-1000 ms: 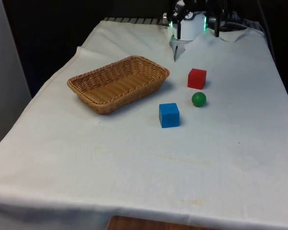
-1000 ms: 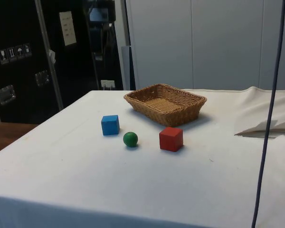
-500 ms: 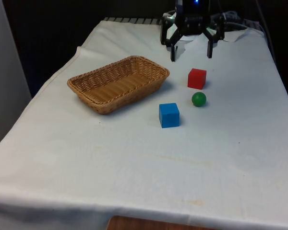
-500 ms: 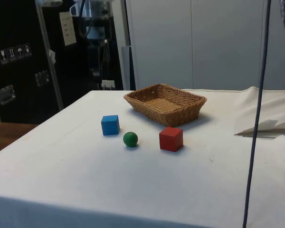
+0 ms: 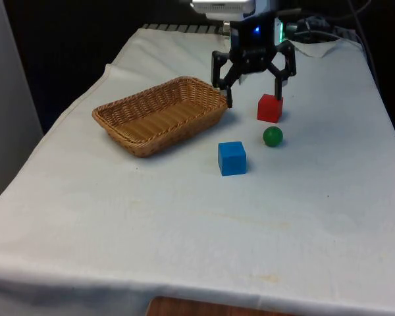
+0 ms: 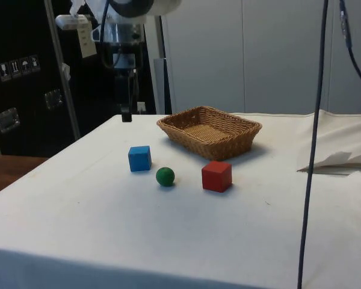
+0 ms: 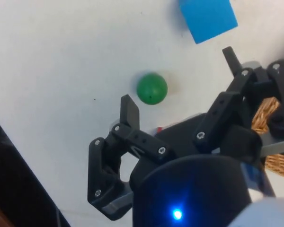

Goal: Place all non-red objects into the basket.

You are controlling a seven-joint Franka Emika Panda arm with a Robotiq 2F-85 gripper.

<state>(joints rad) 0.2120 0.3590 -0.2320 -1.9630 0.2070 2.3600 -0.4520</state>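
The tool (image 5: 253,95) hangs in the air above the bench (image 5: 184,230), its two black fingers spread wide with nothing between them. In the front view one fingertip (image 5: 229,100) sits in front of the right-hand corner of the wicker basket (image 5: 162,114) and the other just over the top edge of the red cube (image 5: 270,108), so the tool seems to straddle the gap between them. The side view corrects that impression: there the tool (image 6: 127,114) hangs clear of every object, well above the cloth and over towards the dark cabinets, and the two fingers line up into a single dark bar, so their spread cannot be read from that side.

The side view also sets the three small things in a loose row on the bench (image 6: 108,229): the blue cube (image 6: 139,158), the green ball (image 6: 165,176) and the red cube (image 6: 216,176), with the basket (image 6: 209,132) behind them and apart from all three. In the front view the green ball (image 5: 272,136) lies just beside the red cube, nearer the camera, and the blue cube (image 5: 232,158) lies nearer still, towards the front view's left.

The wrist view looks down past the open tool (image 7: 177,80): the green ball (image 7: 152,88) lies on the white cloth between the fingertips' line of sight, the blue cube (image 7: 208,18) further off, and a patch of the basket (image 7: 274,137) weave shows behind one finger (image 7: 227,106).
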